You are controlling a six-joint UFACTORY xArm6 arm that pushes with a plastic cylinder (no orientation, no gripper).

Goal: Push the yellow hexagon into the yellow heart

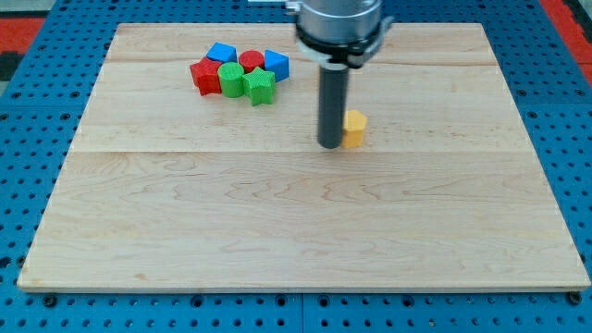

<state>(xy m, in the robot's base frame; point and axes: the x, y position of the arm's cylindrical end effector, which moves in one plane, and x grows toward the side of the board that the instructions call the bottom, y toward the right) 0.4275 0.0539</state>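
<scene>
- Because the arm carries no hand, only a straight dark rod, nothing here spreads, presses together or pinches; contact is made solely by my tip (331, 145) against a block's side.
- My tip rests on the worktop (277, 240) just beside a yellow block (354, 129), which sits immediately toward the view's right of the tip; whether the two touch cannot be told.
- That yellow block is partly hidden by the rod, so its outline is unclear; it may be the hexagon or the heart. Only one yellow block is visible, and a second may be concealed behind the rod.
- Judged from its look, the yellow block is a small, rigid, light piece that should slide readily on the smooth wood and may spin if pushed off-centre.
- There is no place to grasp; the recommended contact is the middle of a flat side face, opposite the direction of travel.
- Well apart from my tip, toward the view's upper left, a cluster stands: red block (204, 75), blue block (222, 53), red round block (251, 61), blue block at its right (277, 64), green block (231, 80) and green star-like block (262, 86).
- This cluster lies clear of the tip and needs no handling.
</scene>
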